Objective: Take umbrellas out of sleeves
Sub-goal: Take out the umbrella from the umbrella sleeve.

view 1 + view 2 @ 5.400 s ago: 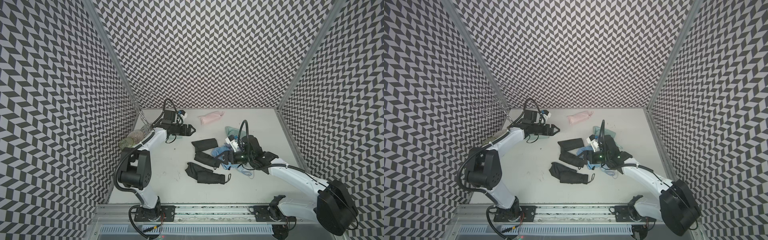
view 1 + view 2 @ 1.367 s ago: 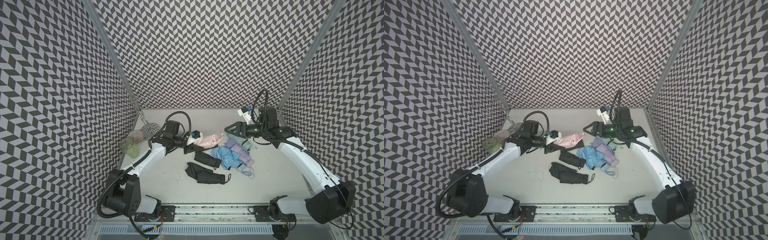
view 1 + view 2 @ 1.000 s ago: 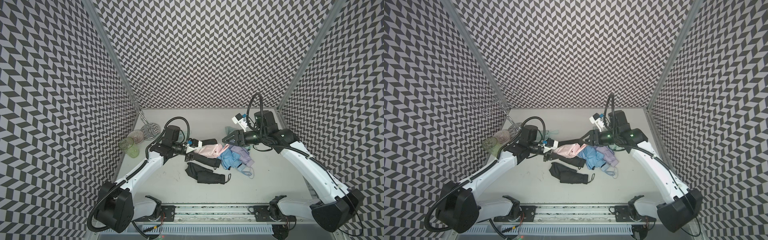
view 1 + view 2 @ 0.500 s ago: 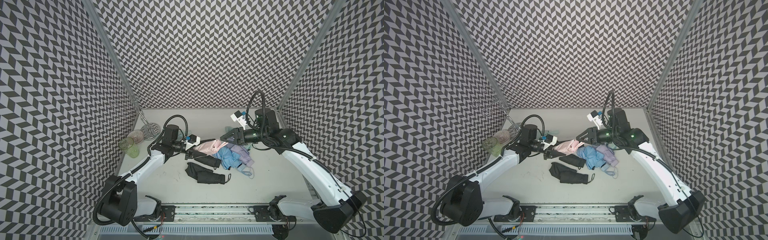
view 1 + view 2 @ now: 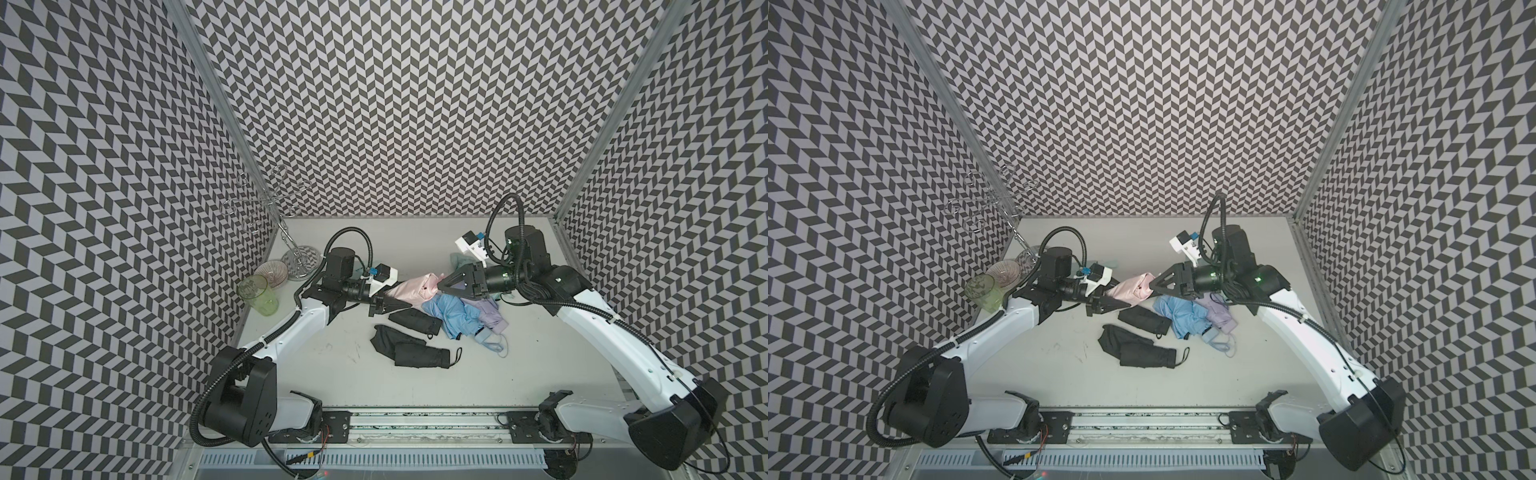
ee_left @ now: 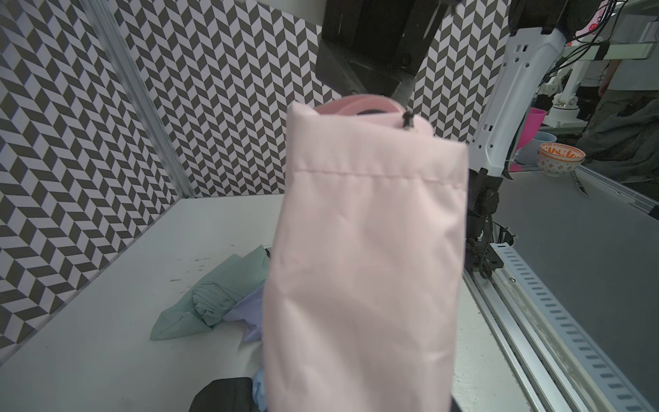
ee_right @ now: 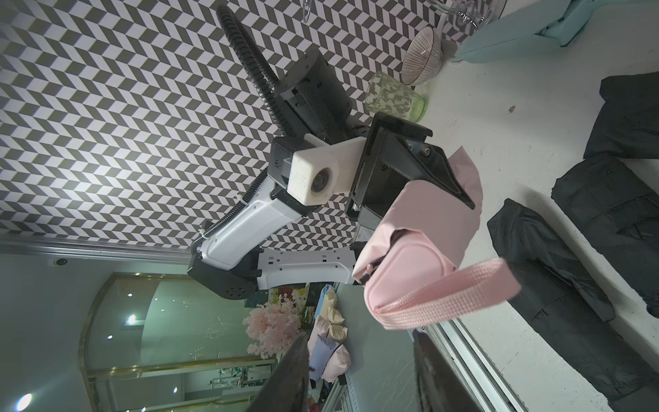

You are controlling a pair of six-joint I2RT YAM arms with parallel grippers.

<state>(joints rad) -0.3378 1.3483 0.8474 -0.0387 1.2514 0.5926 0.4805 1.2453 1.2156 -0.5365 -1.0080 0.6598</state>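
Handle and loop (image 7: 445,296) of the pink umbrella (image 5: 410,286) are pointed at the right hand (image 5: 441,286), whose jaws are parted with nothing gripped. The sleeved far end is clamped in the left hand (image 5: 392,297). The long axis is held level, just behind the blue umbrella (image 5: 451,318).

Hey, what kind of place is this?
Likely a robot lab test cell: two robot arms mounted on a rail at a white table, boxed in by chevron-patterned walls, with folded umbrellas as props.
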